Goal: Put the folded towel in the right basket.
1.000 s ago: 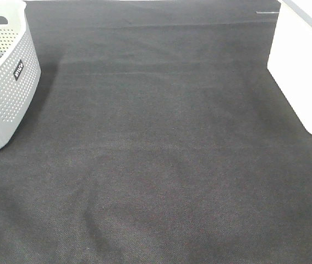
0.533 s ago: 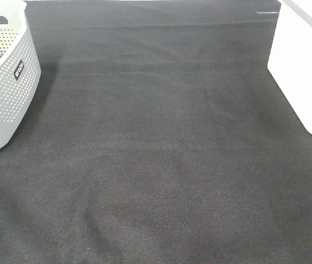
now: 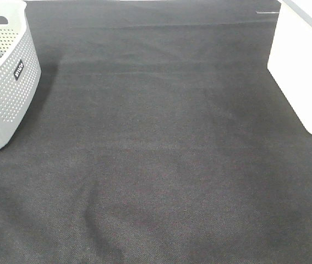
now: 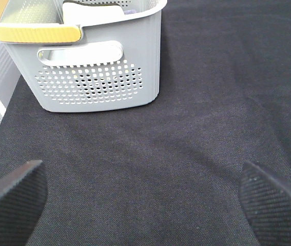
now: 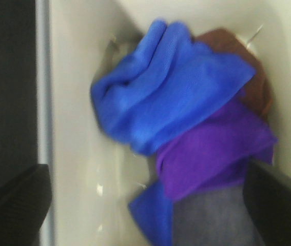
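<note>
1. The table is covered in dark cloth with a few shallow wrinkles near its front edge.
2. A grey perforated basket stands at the table's left side, and a white basket stands at its right side, well apart from the grey one.
3. In the left wrist view the left fingers are spread wide with nothing between them. They hang over bare cloth, near the grey basket, which has a yellow handle.
4. In the right wrist view the right fingers are also spread wide and grip nothing. They hover above the inside of the white basket, whose pale wall fills much of that view.
5. The blue towel lies inside the white basket, loosely bunched, on top of the pile.
6. Beneath it lies a purple towel, touching it. A brown cloth shows behind both and a grey cloth below the purple one.
</note>
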Tool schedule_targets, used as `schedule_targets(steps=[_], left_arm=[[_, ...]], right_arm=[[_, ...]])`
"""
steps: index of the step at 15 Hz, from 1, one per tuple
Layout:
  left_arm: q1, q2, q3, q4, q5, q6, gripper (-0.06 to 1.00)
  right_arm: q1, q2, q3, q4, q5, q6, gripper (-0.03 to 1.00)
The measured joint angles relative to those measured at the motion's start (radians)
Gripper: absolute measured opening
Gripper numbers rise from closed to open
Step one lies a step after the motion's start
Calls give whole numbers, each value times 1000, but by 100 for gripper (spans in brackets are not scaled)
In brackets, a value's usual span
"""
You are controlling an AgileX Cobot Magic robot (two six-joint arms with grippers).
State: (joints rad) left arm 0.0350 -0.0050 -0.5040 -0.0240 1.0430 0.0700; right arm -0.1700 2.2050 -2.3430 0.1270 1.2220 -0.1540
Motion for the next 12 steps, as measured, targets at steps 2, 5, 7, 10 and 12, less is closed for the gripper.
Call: schedule_targets(steps=[2,5,7,10,12], left_arm=[[0,0,0,1,0,0,94],[0,0,0,1,0,0,94],[0,0,0,1,0,0,94],[0,0,0,1,0,0,94],[0,0,0,1,0,0,94]], right_arm=[[22,-139,162,-14,1,23,97],[22,-429,429,-18,-1,30,97],[22,-599,617,-22,-2,32,97],[22,-915,932,-24,-34,30,97],[22,-1205,1176,-24,-40,-6,97]])
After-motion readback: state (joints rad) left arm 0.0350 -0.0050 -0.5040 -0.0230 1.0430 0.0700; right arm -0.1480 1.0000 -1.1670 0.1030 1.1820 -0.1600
